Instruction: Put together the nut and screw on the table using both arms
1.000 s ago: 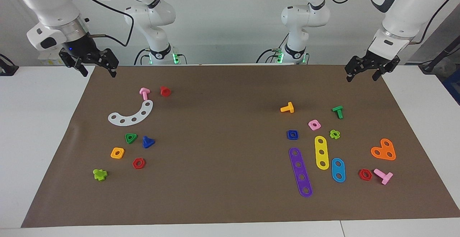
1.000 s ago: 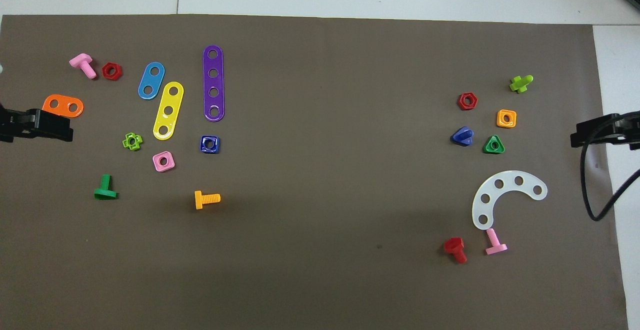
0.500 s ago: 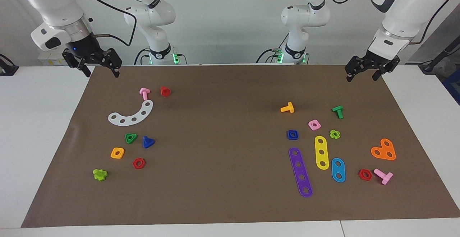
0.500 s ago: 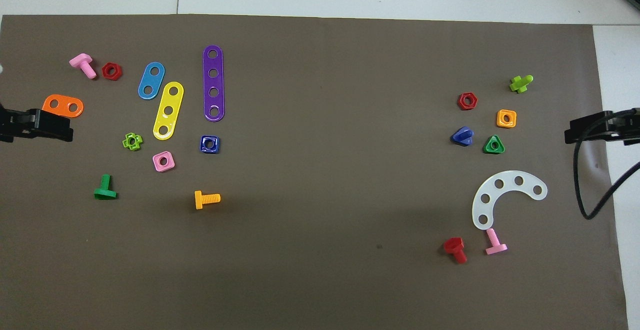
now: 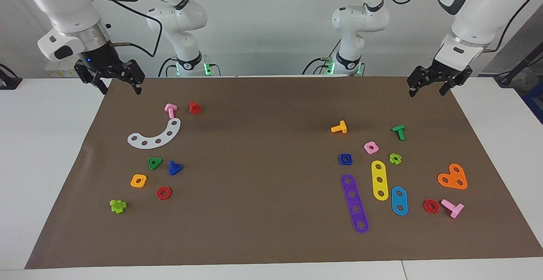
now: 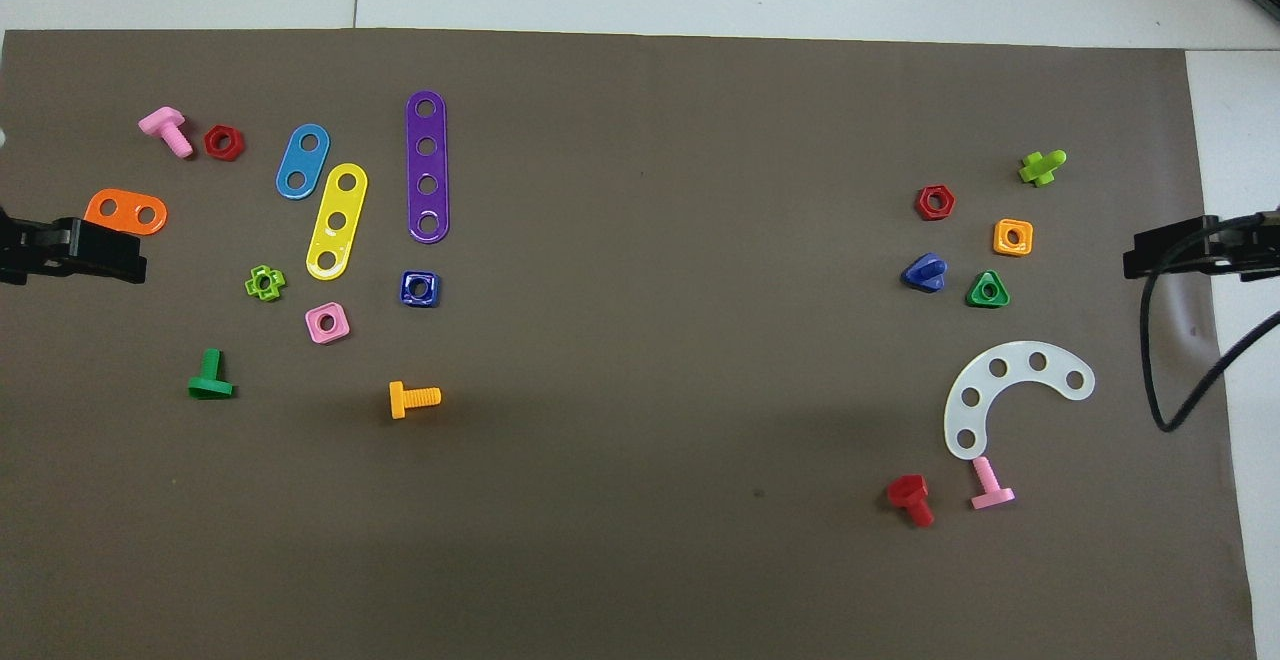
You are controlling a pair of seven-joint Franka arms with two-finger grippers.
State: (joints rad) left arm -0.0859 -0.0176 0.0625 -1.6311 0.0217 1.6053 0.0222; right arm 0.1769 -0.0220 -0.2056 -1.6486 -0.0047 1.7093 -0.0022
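Fingers spread and empty on both grippers, nothing grasped anywhere. Sweeping the facing view from its left edge: the right gripper (image 5: 120,84) hangs in the air over the robots' edge of the brown sheet (image 5: 263,212), at the right arm's end of the table (image 5: 38,152), jaws apart. Under and in front of it lie a pink bolt (image 5: 170,110) and a red bolt (image 5: 194,107), then the white arc (image 5: 155,135). Farther out sits the green nut (image 5: 154,163), and just beside it, apart from it, the screw (image 5: 174,167), flat on the sheet, well clear of either gripper. Orange nut (image 5: 138,180), red nut (image 5: 163,193) and a lime piece (image 5: 118,206) lie farther from the robots.

Across the bare middle, toward the left arm's end: an orange bolt (image 5: 339,127), then the nut (image 5: 345,159), lying flat, hole up, just nearer the robots than the purple strip (image 5: 354,203), with the pink nut (image 5: 371,147) close by. Screw and nut sit well apart. Last, the left gripper (image 5: 428,85) hovers over the sheet's corner, released too.
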